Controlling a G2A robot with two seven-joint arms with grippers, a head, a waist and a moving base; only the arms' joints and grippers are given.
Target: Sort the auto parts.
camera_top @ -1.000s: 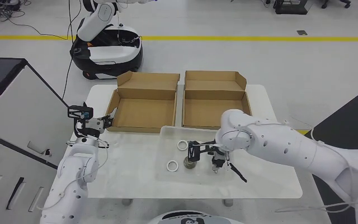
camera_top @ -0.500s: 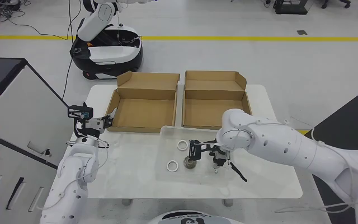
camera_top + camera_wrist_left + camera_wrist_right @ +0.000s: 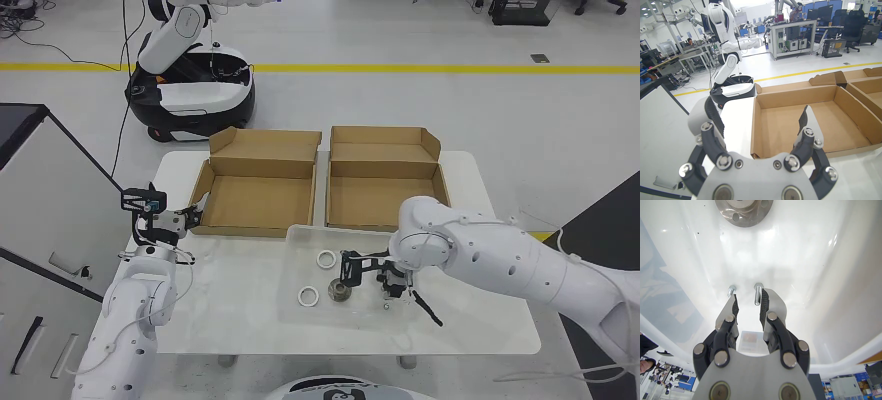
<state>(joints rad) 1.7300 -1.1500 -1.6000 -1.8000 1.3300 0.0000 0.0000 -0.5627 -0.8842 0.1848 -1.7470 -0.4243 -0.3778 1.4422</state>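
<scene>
**A:** Where are the parts?

**B:** In the white tray [image 3: 810, 266]. The right gripper [image 3: 749, 294] is low over the tray floor with its fingers apart, closed on nothing. A long bolt [image 3: 757, 293] lies in the gap, close against one pad; whether it touches cannot be told. A short bolt [image 3: 731, 291] lies just past the other fingertip, partly hidden by it. Farther on sits a metal flange [image 3: 743, 211], and two white rings [image 3: 326, 259] lie near it.

**A:** How would the long bolt handle?

**B:** Likely small, stiff and fairly light, in bright steel. Nothing about it looks fragile. The risk is slip: a round shank on a glossy tray floor may roll or skate away as the fingers close, and it sits off-centre in the gap.

**A:** So where should the robot take it?

**B:** Probably across the threaded shank, near its middle. The ribbed pads should bite the threads well there. A grip on the head would leave the shank free to swing. The short bolt is close enough to be nudged or caught along with it.

**A:** And the other arm?

**B:** The left gripper [image 3: 757, 104] hangs with fingers wide apart, empty, by the near corner of the left of two cardboard boxes [image 3: 260, 195], well away from the tray.
</scene>
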